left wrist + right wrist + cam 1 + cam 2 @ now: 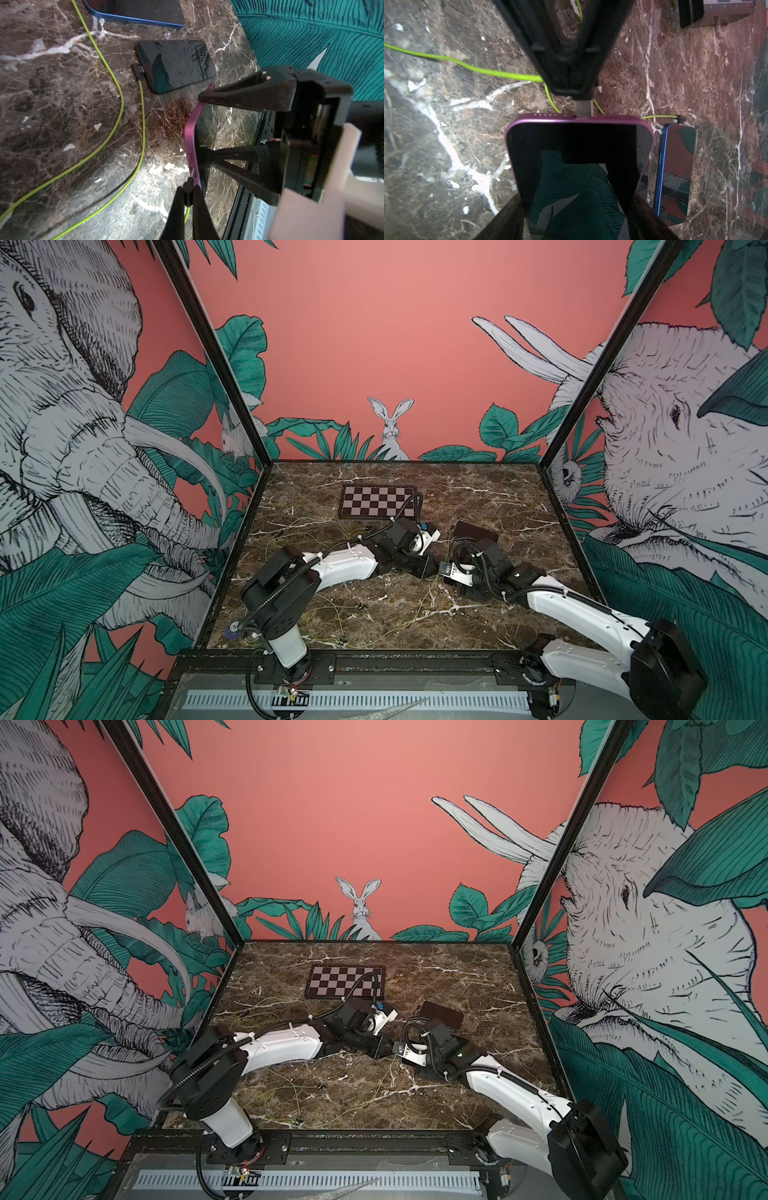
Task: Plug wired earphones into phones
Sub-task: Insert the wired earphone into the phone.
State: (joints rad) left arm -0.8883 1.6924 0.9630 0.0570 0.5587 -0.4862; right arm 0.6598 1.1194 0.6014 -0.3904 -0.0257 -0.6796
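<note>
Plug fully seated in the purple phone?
No, bare metal of the plug shows between the left fingers and the purple phone.

Readable text: none in any view.
Purple-edged phone (pixel 571 141): dark screen, leaf reflections only.
Blue-edged phone (pixel 675 170): reflections, no lettering.
Black phone (pixel 176 64): same.
Checkerboard plate (pixel 365 502): plain squares — no characters.

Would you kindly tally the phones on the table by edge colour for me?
Blue phone: 1
Black phone: 1
Purple phone: 1
Total: 3
</note>
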